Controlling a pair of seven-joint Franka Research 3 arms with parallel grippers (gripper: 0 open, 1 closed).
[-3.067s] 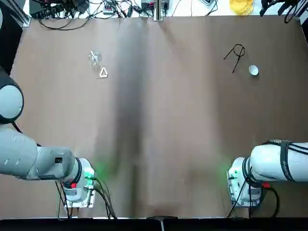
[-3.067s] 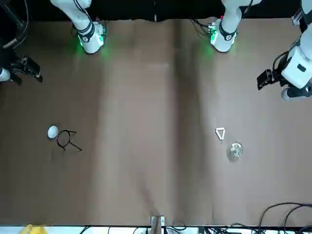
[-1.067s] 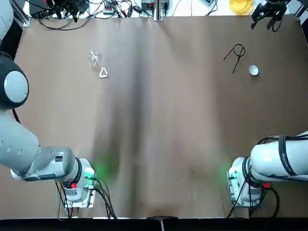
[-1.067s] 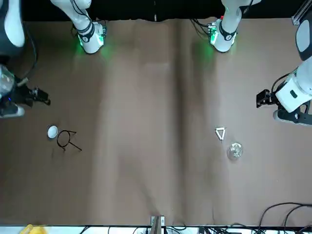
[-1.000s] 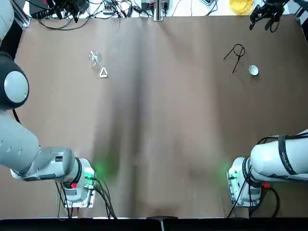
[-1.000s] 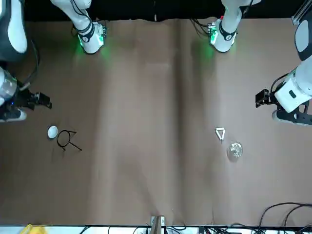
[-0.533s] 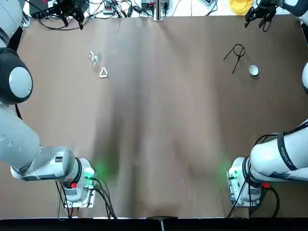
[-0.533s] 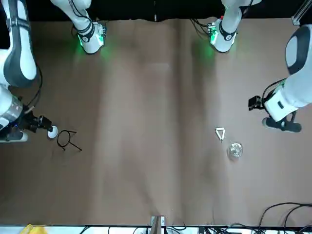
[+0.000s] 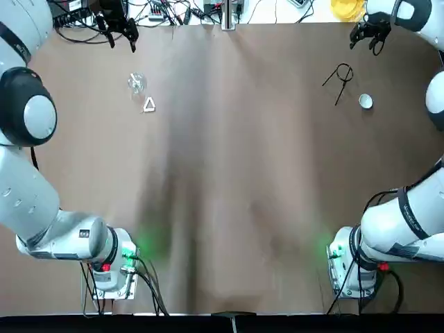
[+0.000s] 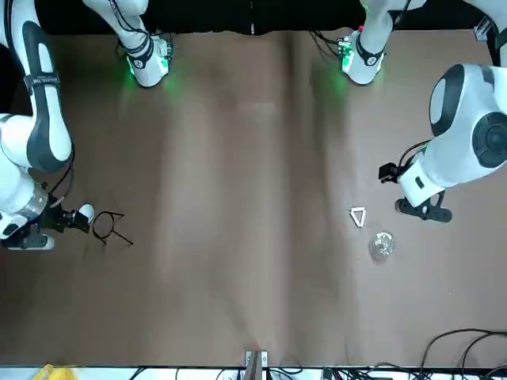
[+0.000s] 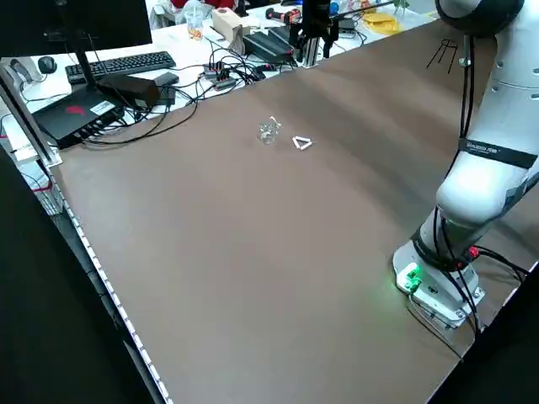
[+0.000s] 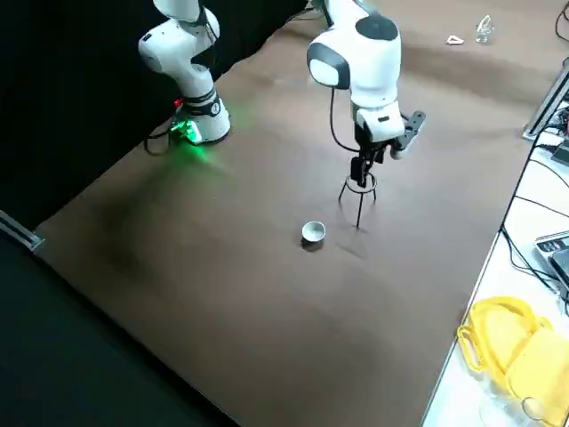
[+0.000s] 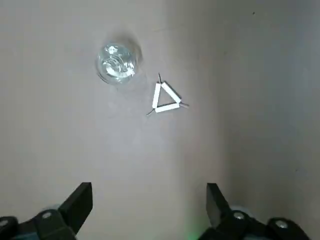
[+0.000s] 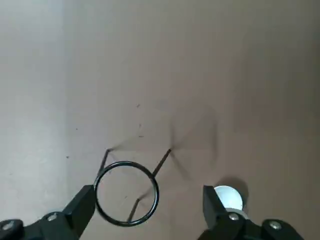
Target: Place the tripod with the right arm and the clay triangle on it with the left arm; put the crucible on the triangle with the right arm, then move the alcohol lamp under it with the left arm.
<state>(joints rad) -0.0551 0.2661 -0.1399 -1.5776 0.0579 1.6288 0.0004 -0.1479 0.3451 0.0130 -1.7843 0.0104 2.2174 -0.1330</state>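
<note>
Both arms have swung out since before: my right gripper [image 14: 149, 212], jaws wide, hangs over the tripod [image 14: 126, 192] standing beside the crucible [image 14: 228, 196], so I would descend straight and close on its ring.

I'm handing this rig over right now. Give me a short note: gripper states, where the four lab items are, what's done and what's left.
Right gripper open, above the tripod, which stands by the crucible.
Left gripper open, above the clay triangle and alcohol lamp, which lie side by side, apart.
Done: nothing grasped or placed.
Left: all four steps, starting with the tripod.
</note>
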